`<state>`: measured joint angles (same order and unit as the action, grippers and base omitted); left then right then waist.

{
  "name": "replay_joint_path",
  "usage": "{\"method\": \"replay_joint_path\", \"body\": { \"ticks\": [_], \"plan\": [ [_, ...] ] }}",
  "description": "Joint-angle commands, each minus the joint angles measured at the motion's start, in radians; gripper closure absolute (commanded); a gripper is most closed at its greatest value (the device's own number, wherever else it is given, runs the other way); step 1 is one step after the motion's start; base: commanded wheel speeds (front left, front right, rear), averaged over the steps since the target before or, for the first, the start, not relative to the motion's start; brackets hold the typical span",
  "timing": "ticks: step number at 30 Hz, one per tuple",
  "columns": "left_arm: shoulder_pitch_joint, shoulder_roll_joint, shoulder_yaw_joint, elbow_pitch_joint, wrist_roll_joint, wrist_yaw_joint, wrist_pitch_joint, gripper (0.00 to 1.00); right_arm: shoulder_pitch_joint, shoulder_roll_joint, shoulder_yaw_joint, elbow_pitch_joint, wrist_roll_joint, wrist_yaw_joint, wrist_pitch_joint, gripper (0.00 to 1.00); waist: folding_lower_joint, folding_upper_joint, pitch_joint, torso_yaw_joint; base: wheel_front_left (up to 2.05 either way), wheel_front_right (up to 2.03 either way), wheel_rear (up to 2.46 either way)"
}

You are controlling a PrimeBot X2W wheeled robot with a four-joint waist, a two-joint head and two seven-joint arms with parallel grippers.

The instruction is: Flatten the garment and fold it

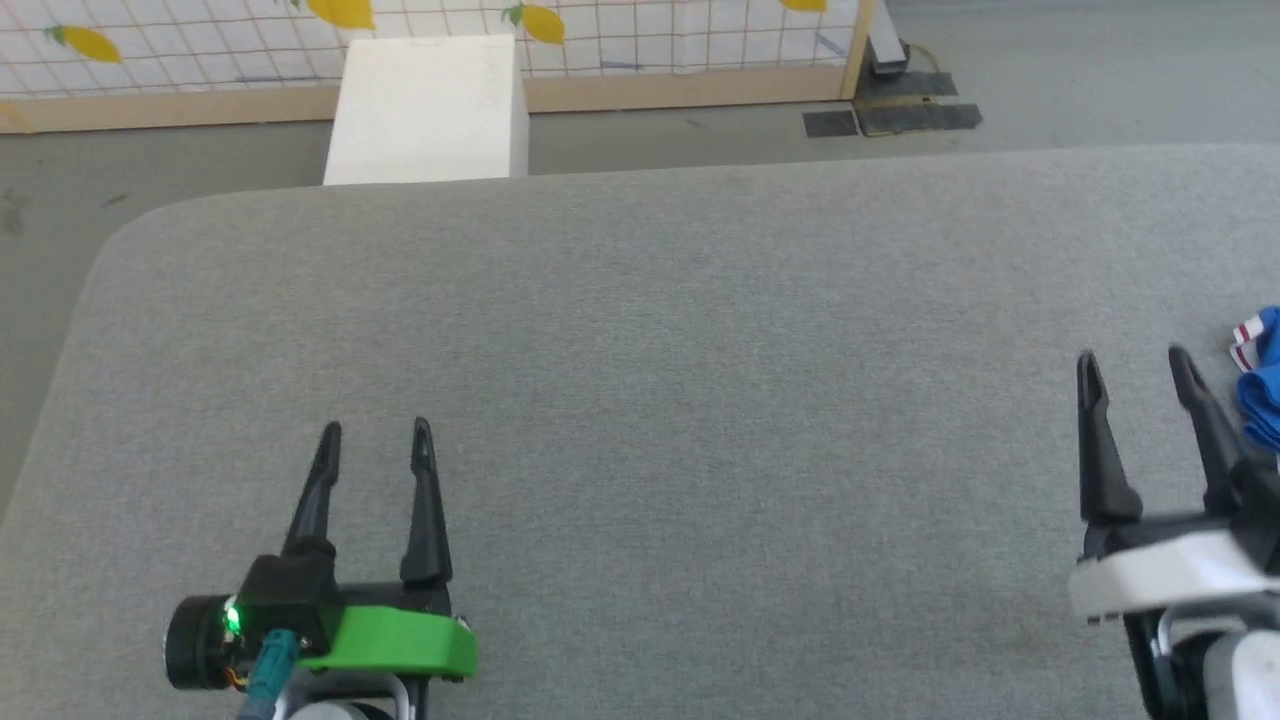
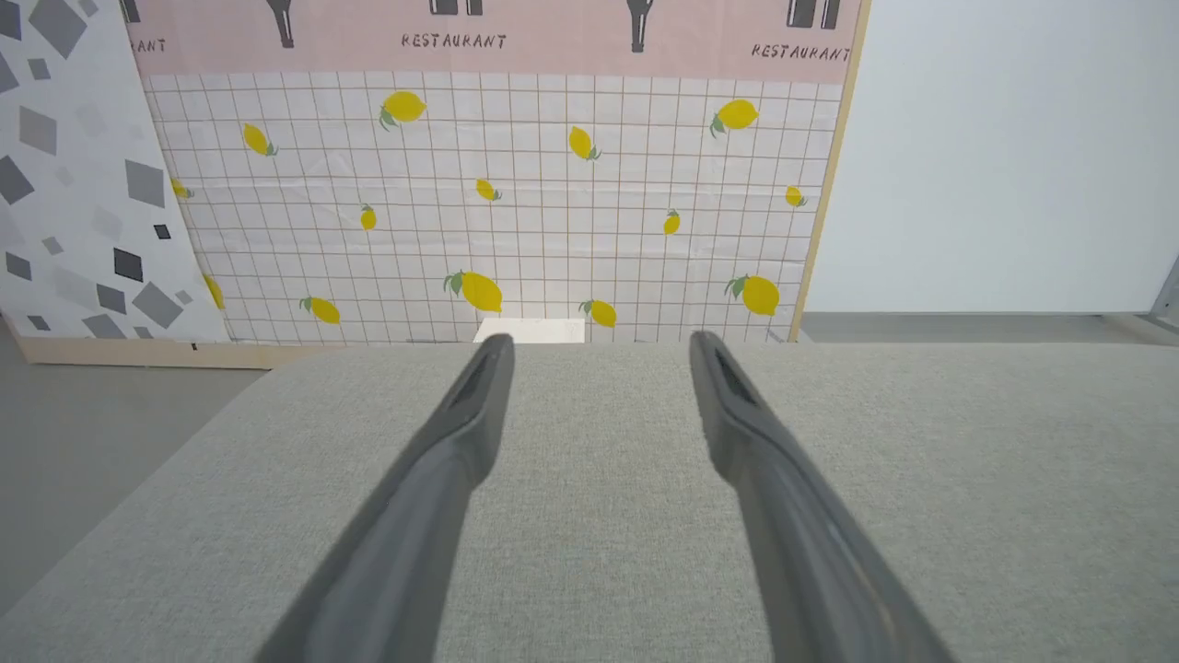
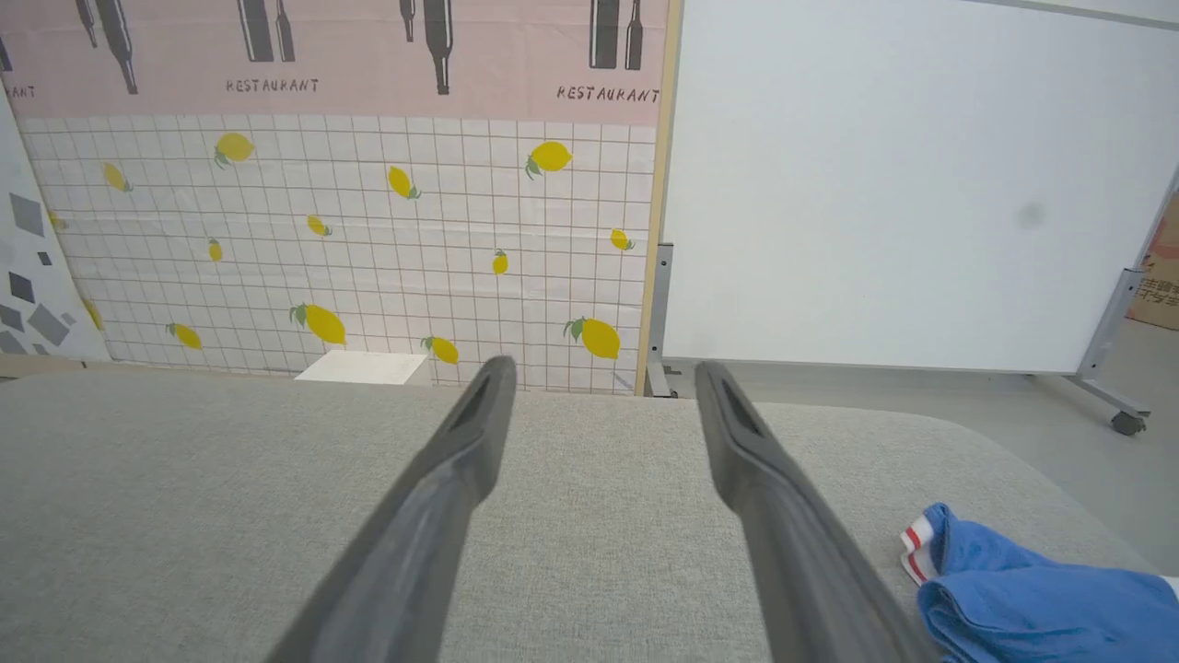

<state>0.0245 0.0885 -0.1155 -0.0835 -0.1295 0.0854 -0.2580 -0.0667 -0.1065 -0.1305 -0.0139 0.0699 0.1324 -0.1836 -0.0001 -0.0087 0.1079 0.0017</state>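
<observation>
Two claws hung over the grey fabric surface (image 1: 650, 330). Item: left claw (image 1: 376, 428), green-bodied, at the near left; fingers stood spread, nothing between them. Item: right claw (image 1: 1134, 357), white-bodied, at the near right; fingers likewise spread and empty. Item: garment (image 1: 1262, 390), bright blue with red-and-white striped trim, lay bunched on the surface at its right side, just beside the right claw's outer finger; contact could not be told. Item: white box (image 1: 428, 105), stood on the floor beyond the surface's far edge. Item: lemon-print panel (image 2: 516, 203), upright behind the box. Item: white board (image 3: 875, 184), stood right of the panel.
</observation>
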Motion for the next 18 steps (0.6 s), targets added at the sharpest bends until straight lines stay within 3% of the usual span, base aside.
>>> {"method": "replay_joint_path", "body": {
  "ticks": [1,8,18],
  "plan": [
    [0.018,-0.006,-0.006,0.006,0.000,-0.008,-0.003,0.00,0.025,0.013,-0.013,-0.005,-0.015,-0.002,-0.014,0.00,0.0001,0.0087,-0.010,0.010,0.00,0.00,0.00],
    [0.061,-0.023,-0.019,0.051,-0.045,-0.025,-0.004,0.00,0.098,0.055,-0.076,0.045,-0.042,-0.002,-0.055,0.00,0.0001,0.0087,-0.042,0.009,0.00,0.00,0.00],
    [0.099,-0.034,-0.007,0.080,-0.061,-0.036,-0.004,0.00,0.120,0.056,-0.033,0.123,0.002,-0.002,-0.073,0.00,0.0001,0.0087,-0.071,0.006,0.00,0.00,0.00]
  ]
}}
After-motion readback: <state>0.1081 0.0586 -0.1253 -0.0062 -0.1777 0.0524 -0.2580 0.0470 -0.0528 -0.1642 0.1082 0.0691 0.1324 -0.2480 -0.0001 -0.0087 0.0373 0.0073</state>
